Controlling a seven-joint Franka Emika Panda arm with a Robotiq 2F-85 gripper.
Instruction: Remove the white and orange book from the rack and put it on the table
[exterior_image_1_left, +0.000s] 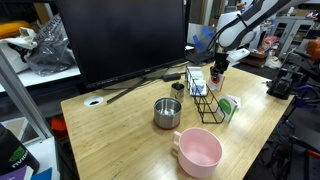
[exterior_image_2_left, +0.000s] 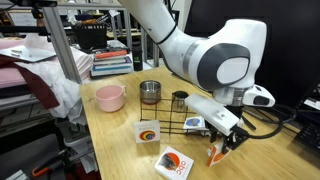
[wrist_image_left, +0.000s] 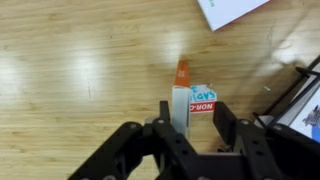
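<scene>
The white and orange book (wrist_image_left: 181, 97) stands on edge on the table (wrist_image_left: 80, 70), between my gripper's (wrist_image_left: 191, 118) fingers. Its orange end points away from the camera. One finger lies against the book, and a gap shows between the book and the other finger, so the jaws are slightly open around it. In an exterior view the book (exterior_image_2_left: 216, 154) leans under the gripper (exterior_image_2_left: 231, 143) with its orange end at the tabletop, beside the black wire rack (exterior_image_2_left: 190, 122). The rack (exterior_image_1_left: 205, 103) and gripper (exterior_image_1_left: 218, 70) also show in an exterior view.
A steel pot (exterior_image_1_left: 167, 113), a pink bowl (exterior_image_1_left: 198, 151) and a white and green book (exterior_image_1_left: 230, 108) stand near the rack. A flat white item with an orange-red patch (exterior_image_2_left: 175, 163) lies near the table edge. A white and blue sheet (wrist_image_left: 232, 10) lies ahead. A monitor (exterior_image_1_left: 125, 40) stands behind.
</scene>
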